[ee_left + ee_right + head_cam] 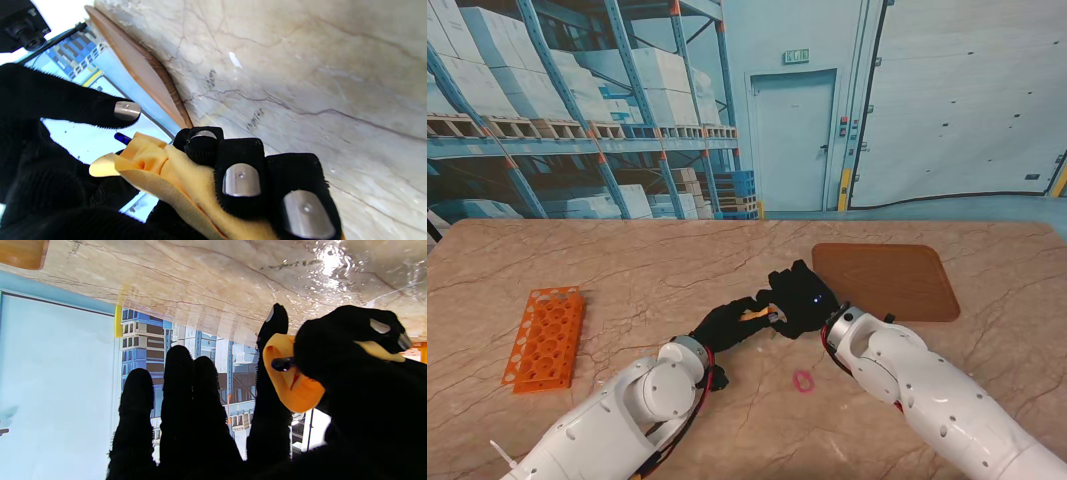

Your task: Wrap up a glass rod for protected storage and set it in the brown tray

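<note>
The marble table (627,260) carries everything under review. The brown tray (887,280) lies flat at about 3 to 4 o'clock from the centre of the stand's view, with nothing on it. An orange tube rack (545,338) sits at 9 o'clock, well apart from the work. A small pink band (803,382) lies at 6 o'clock from the hands, on the table surface.

The left hand (727,322) and right hand (799,300) meet above the table, just short of the tray's near-left corner. The left hand is closed: three fingers (241,180) are curled over a yellow-orange cloth (160,163), and it holds the bundle. The glass rod (282,364) shows only as a dark blue tip protruding from the cloth roll; the remainder is hidden inside. The right hand's four fingers (176,400) are extended and apart; its thumb lies alongside the roll's open end, but whether it grips is not determinable.

Assessment: wrapping appears largely done but unsecured. Risks:
- The rod may slide out of the open end if the bundle tilts during transfer.
- The cloth may unroll if the left hand's hold loosens, since nothing binds it.
- The band lies on the table, unfitted.
</note>
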